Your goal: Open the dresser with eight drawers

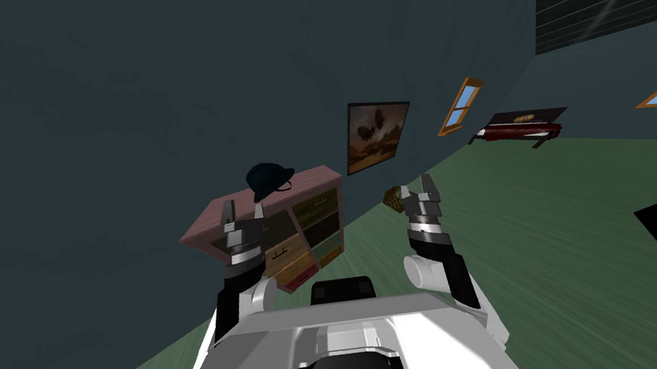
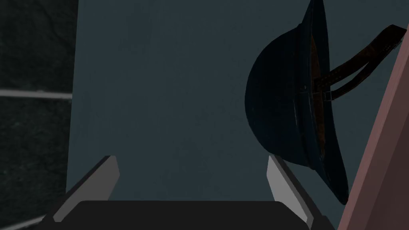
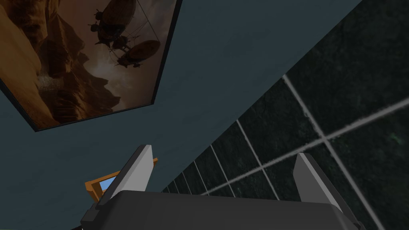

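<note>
The dresser point(image 1: 320, 222) stands against the dark wall at about 11 o'clock from me. It has a pink top and olive, tan and red drawer fronts that face the green floor point(image 1: 562, 244). A dark helmet point(image 1: 269, 178) sits on the top with its strap trailing.

The left gripper point(image 1: 243, 214) is raised in front of the dresser's left-hand drawers. Its fingers stand wide apart with nothing between them. In its wrist view the helmet lies just beyond one finger, beside the edge of the pink top.

The right gripper point(image 1: 415, 189) is raised at about 1 o'clock, well apart from the dresser, spread just as wide and empty.

A painting point(image 1: 377, 134) hangs at the dresser's 2 o'clock. A basket point(image 1: 394, 198) sits on the floor at its 3 o'clock.
</note>
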Controlling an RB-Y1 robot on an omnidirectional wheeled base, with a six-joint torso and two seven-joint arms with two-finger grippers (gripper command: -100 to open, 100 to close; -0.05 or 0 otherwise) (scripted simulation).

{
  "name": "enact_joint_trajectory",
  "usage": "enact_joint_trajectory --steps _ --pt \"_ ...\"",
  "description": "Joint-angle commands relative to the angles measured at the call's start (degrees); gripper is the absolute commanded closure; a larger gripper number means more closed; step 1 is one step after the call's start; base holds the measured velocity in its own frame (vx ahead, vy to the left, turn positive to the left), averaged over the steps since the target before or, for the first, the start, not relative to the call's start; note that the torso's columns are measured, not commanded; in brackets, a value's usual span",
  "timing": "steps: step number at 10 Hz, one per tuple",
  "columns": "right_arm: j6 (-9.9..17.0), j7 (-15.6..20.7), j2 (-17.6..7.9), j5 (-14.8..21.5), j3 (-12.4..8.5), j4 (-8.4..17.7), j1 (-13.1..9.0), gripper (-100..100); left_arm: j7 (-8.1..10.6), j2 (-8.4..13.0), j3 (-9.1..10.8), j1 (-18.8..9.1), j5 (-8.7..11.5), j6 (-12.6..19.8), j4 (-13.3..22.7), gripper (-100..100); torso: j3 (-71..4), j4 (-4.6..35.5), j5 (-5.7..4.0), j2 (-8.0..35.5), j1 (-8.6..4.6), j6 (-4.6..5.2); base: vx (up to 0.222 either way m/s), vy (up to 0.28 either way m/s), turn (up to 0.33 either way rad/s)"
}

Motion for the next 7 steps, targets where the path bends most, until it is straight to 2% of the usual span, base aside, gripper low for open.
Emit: enact_joint_trajectory --steps 1,7 --pt "0.0 0.0 0.0 0.0 0.0 0.0 0.0 0 0.00 0.0 0.00 0.0 0.0 0.0 0.0 0 -4.7 2.3 0.00 2.3 0.00 0.00 0.000 0.000 0.000" --pt "0.0 0.0 0.0 0.0 0.0 0.0 0.0 0 0.00 0.0 0.00 0.0 0.0 0.0 0.0 0 -53.8 26.9 0.00 26.9 0.00 0.00 0.000 0.000 0.000"
